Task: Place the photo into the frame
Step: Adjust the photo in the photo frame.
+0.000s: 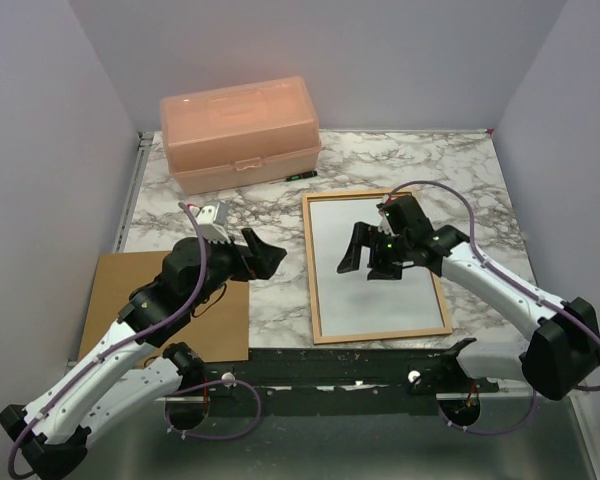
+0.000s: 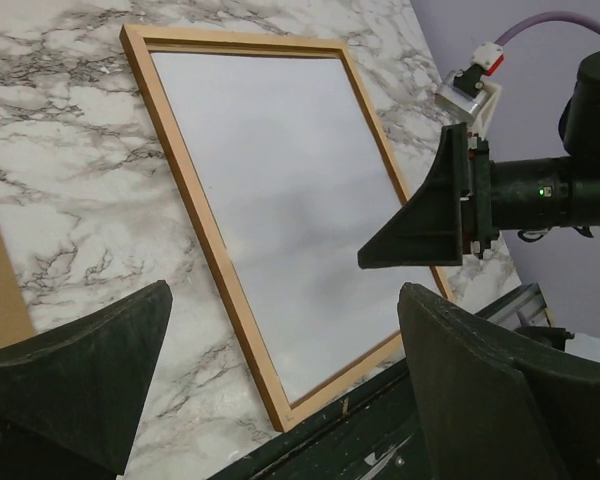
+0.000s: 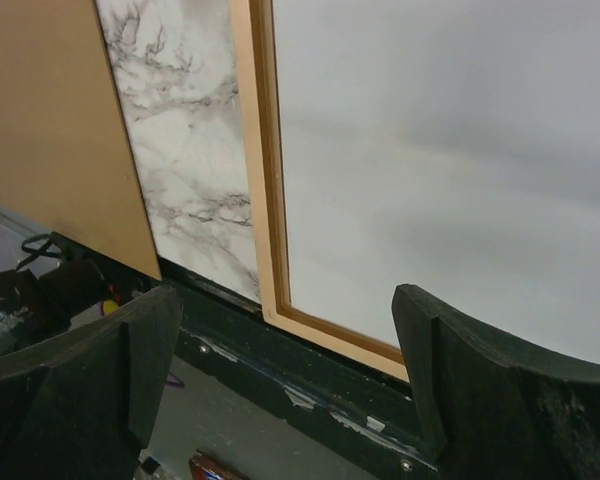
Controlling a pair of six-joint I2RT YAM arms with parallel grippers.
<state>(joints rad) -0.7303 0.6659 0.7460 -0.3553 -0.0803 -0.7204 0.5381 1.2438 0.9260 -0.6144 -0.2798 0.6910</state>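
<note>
The orange-brown wooden frame (image 1: 310, 270) lies flat on the marble table, right of centre. Inside it a plain white sheet, the photo (image 1: 380, 300), fills the opening with its white back up; no printed side shows. My right gripper (image 1: 365, 258) hovers open above the sheet's upper half with nothing between its fingers. My left gripper (image 1: 265, 255) is open and empty just left of the frame's left rail. The left wrist view shows the frame (image 2: 205, 230), the photo (image 2: 290, 180) and the right gripper (image 2: 420, 225). The right wrist view shows the frame's near left corner (image 3: 263, 180) and the photo (image 3: 450, 170).
A plain brown backing board (image 1: 130, 290) lies at the near left, partly under my left arm, and appears as the brown board (image 3: 50, 120) in the right wrist view. A pink plastic box (image 1: 240, 130) stands at the back left. Walls close in on three sides.
</note>
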